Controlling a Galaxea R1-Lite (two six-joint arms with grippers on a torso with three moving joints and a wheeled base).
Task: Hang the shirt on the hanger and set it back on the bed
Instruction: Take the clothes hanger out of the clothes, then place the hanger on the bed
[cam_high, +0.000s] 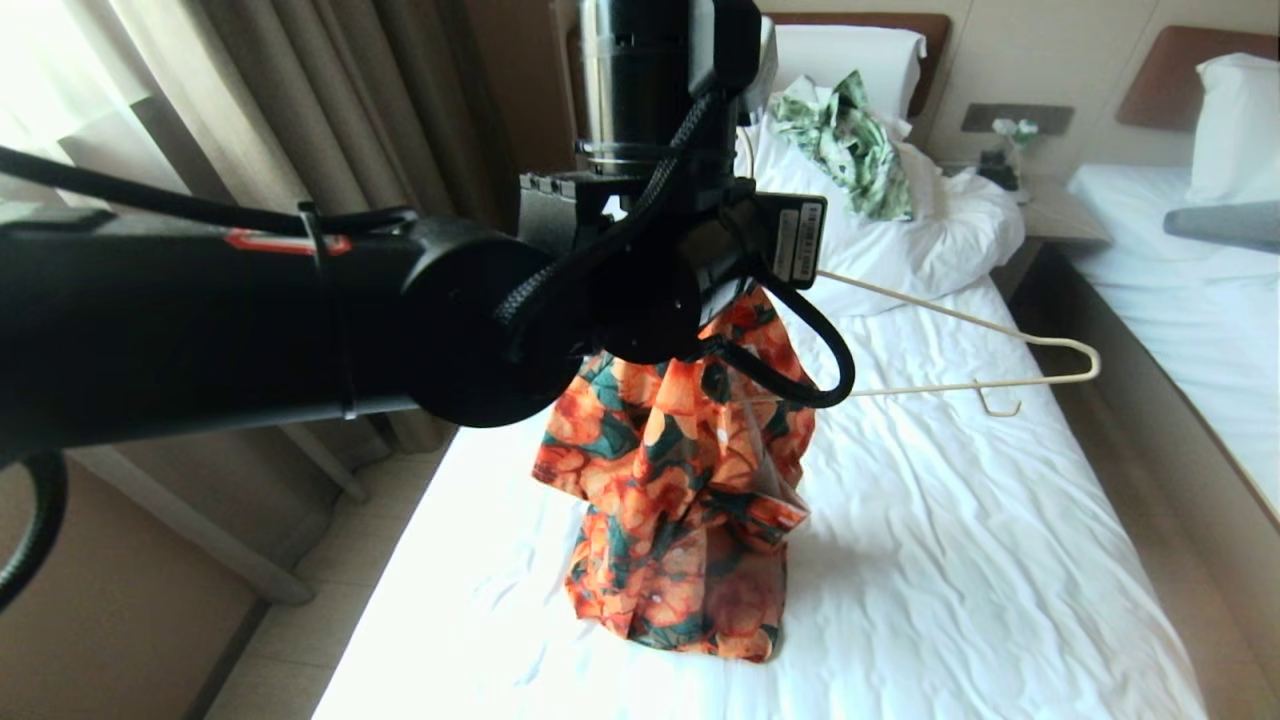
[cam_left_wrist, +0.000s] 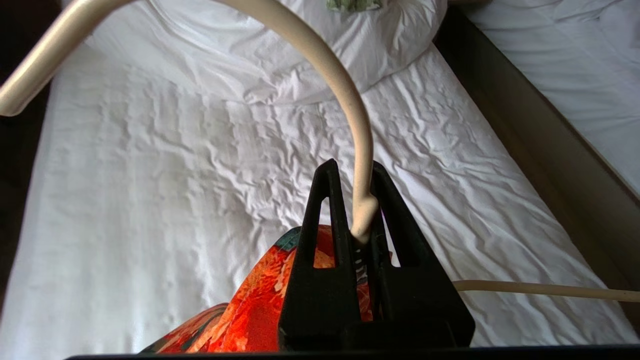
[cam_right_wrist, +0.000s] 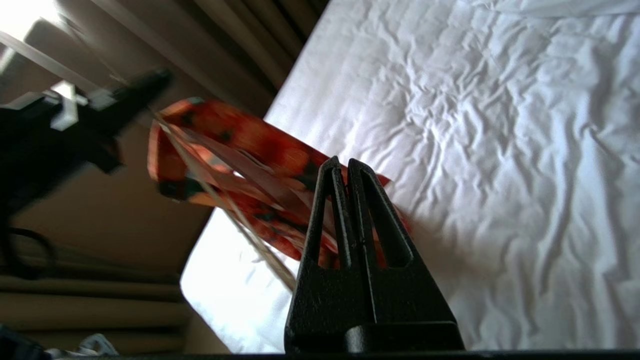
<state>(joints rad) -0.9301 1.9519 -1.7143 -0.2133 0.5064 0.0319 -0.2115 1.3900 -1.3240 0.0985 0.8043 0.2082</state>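
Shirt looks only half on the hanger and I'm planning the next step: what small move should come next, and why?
Probably ease the right gripper, shut with no cloth visibly caught, back toward the shirt to pull it over the bare hanger arm. The left gripper holds the hanger's neck above the bed.

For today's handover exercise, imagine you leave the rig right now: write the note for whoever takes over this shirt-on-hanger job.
Left hand: shut on the hanger at the base of its hook, holding it up over the bed.
Right hand: shut, empty as far as the pictures show, well to the right of the shirt.
Shirt: hangs bunched from the hanger's left end, its hem down at the sheet; the hanger's right end sticks out bare.
Done: hanger lifted, one side inside the shirt.
Left: pull the shirt over the bare end, straighten it, lay it all back on the bed.
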